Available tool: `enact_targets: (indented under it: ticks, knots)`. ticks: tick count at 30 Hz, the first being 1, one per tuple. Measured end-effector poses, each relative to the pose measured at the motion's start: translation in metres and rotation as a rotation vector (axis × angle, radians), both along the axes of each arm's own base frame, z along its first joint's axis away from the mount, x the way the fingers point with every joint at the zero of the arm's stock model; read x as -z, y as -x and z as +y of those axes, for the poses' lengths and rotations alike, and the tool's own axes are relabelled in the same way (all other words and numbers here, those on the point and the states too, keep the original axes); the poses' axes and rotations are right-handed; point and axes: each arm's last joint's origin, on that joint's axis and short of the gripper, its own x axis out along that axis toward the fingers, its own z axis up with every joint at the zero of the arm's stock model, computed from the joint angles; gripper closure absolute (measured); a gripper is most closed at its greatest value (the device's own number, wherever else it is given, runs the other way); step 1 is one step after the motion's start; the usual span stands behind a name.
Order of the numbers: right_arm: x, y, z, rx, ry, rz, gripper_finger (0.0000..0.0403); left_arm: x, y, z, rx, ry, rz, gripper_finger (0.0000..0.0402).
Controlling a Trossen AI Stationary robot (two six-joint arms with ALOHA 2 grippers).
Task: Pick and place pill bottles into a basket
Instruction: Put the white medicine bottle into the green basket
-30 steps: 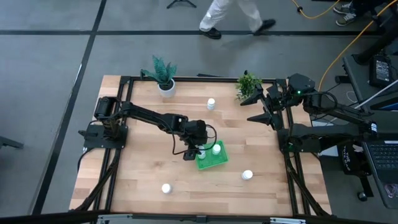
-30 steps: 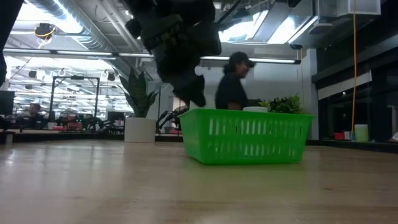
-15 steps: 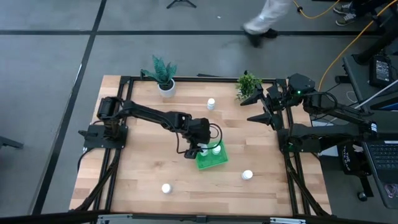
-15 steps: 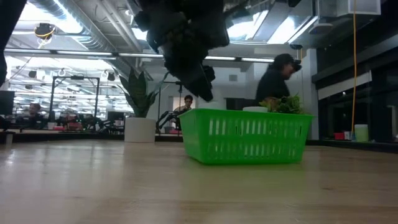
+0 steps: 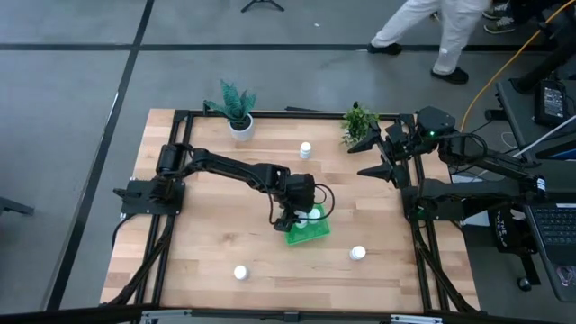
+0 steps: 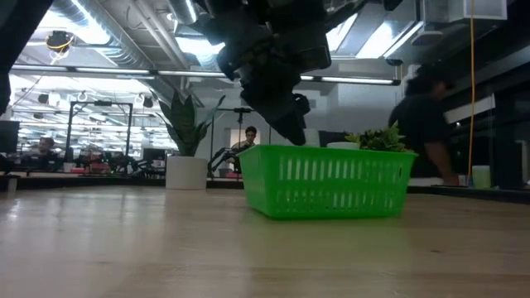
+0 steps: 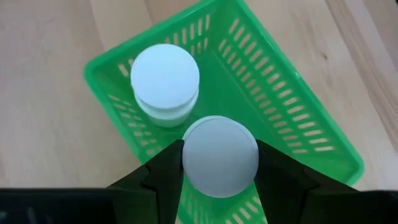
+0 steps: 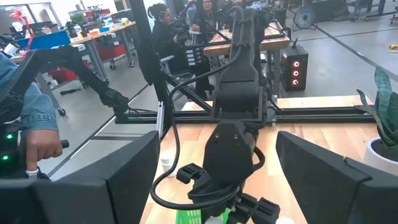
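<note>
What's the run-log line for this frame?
left gripper: shut on pill bottle, above basket | basket: one bottle inside | right gripper: open, parked

Both arms showing matte black, chunky segmented links. Left arm (image 5: 229, 168) carrying thin black cable looping near wrist. Left fingers (image 7: 165, 177) looking dark, flat, angular. Right arm (image 5: 468, 160) showing green status LED, black cable bundles trailing along base.

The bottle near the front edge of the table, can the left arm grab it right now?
Probably not yet. The left gripper is shut on a pill bottle over the basket. The front bottle stands alone on bare wood, so the way looks free once it lets go.
</note>
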Motion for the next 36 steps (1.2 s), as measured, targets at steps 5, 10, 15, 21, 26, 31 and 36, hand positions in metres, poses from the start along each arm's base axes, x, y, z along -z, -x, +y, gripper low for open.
enact_targets:
  ticks: [5, 10, 15, 21, 26, 31, 36]
  knots:
    - [0.000, 0.000, 0.000, -0.001, 0.001, 0.000, 0.0079, 0.000, 0.000, 0.005, -0.012, -0.014, -0.001, 0.0235]
    - [0.000, 0.000, 0.000, -0.001, 0.001, 0.000, 0.0079, 0.000, 0.000, 0.010, -0.027, -0.027, -0.002, 0.0235]
    - [0.000, 0.000, 0.000, -0.001, 0.001, 0.000, 0.0079, 0.000, 0.000, 0.010, -0.025, -0.023, -0.002, 0.0233]
    - [0.000, 0.000, 0.000, -0.001, 0.001, -0.001, 0.0079, 0.000, -0.001, 0.009, -0.024, -0.022, -0.006, 0.0213]
    - [0.000, 0.000, 0.000, -0.002, 0.001, 0.000, 0.0079, 0.000, -0.001, 0.009, -0.028, -0.018, -0.005, 0.0200]
    - [0.000, 0.000, 0.000, -0.002, 0.001, -0.001, 0.0079, 0.000, -0.001, 0.009, -0.031, -0.017, -0.004, 0.0186]
    - [0.000, 0.000, 0.000, -0.002, 0.003, -0.001, 0.0079, -0.017, 0.000, 0.010, -0.032, -0.049, 0.018, 0.0168]
